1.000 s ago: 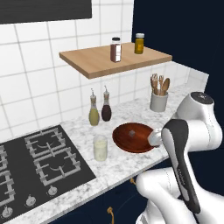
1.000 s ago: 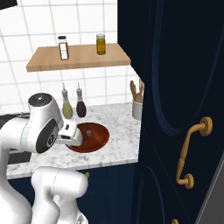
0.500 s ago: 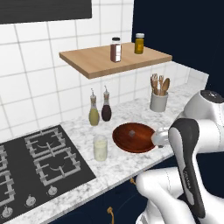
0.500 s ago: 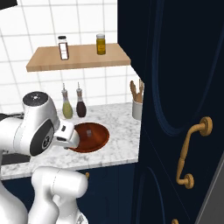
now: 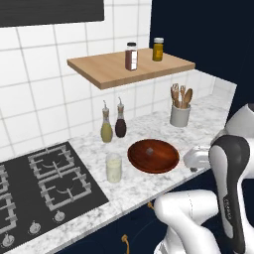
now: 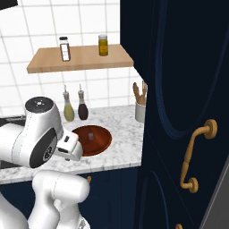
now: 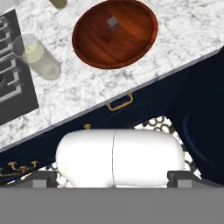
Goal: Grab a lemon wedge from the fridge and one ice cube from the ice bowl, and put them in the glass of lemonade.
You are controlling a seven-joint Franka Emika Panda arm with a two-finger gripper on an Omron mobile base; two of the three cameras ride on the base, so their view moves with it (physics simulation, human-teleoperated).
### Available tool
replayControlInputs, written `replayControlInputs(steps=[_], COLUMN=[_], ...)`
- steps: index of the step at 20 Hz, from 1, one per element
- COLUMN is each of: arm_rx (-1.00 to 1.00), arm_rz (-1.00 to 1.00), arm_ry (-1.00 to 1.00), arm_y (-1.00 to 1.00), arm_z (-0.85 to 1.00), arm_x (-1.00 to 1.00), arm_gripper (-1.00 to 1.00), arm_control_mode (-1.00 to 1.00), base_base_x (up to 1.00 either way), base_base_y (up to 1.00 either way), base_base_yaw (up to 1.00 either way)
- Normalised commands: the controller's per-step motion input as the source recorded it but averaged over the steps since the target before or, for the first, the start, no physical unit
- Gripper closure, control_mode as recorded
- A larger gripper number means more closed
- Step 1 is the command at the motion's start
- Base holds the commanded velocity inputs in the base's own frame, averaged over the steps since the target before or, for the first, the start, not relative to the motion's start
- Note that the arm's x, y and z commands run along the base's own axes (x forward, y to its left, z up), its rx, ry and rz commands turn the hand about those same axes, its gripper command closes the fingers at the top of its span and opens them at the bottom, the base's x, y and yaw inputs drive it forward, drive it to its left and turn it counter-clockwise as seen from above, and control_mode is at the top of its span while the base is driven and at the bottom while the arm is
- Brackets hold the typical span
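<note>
Sitting on the marble counter [image 5: 149,181], the ice bowl [image 5: 154,156] holds a single small grey ice cube [image 5: 149,152] near its middle. The glass of lemonade [image 5: 114,167] stands just beside the bowl on its left in the left base view, between the bowl and the black gas hob [image 5: 44,188]. Behind them, against the white tiled wall, two slim-necked bottles stand side by side: an olive-coloured one [image 5: 106,128] and a dark one [image 5: 120,123]. A grey pot of wooden utensils [image 5: 180,110] stands further right on the counter, near the corner. Above it all a wooden shelf [image 5: 130,68] carries a dark spice jar [image 5: 131,56] and a yellow jar [image 5: 158,49].

From the hand view the gripper [image 7: 111,177] looks down at the counter's front edge and the navy cabinet fronts with gold handles [image 7: 119,103]; its two dark fingertips [image 7: 41,178] stand far apart at the bottom corners, open wide with nothing between them. The bowl lies at the top of that view, the glass at upper left, both well apart from the fingers.

In the right base view a tall navy cabinet door [image 6: 179,103] with a curved gold handle [image 6: 197,154] rises at the right
</note>
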Motion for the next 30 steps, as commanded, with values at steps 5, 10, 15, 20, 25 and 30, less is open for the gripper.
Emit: replayControlInputs(steps=[5, 10, 15, 20, 25, 30], arm_rx=[0.02, 0.0, -0.03, 0.0, 0.0, 0.0], arm_rz=[-0.07, -0.13, -0.16, -0.02, 0.0, 0.0], arm_ry=[-0.07, -0.04, 0.0, -0.02, 0.0, 0.0], arm_y=[0.18, 0.65, -0.01, -0.01, -0.2, -0.14], arm_z=[0.04, 0.08, -0.58, -0.31, -0.21, -0.06], arm_x=[0.06, 0.97, 0.81, 0.03, 0.11, 0.13], arm_gripper=[-1.0, -1.0, -1.0, -1.0, -1.0, -1.0], arm_control_mode=[-1.0, -1.0, -1.0, -1.0, -1.0, -1.0], base_base_x=[0.0, 0.0, 0.0, 0.0, 0.0, 0.0], base_base_y=[0.0, 0.0, 0.0, 0.0, 0.0, 0.0], base_base_yaw=[0.0, 0.0, 0.0, 0.0, 0.0, 0.0])
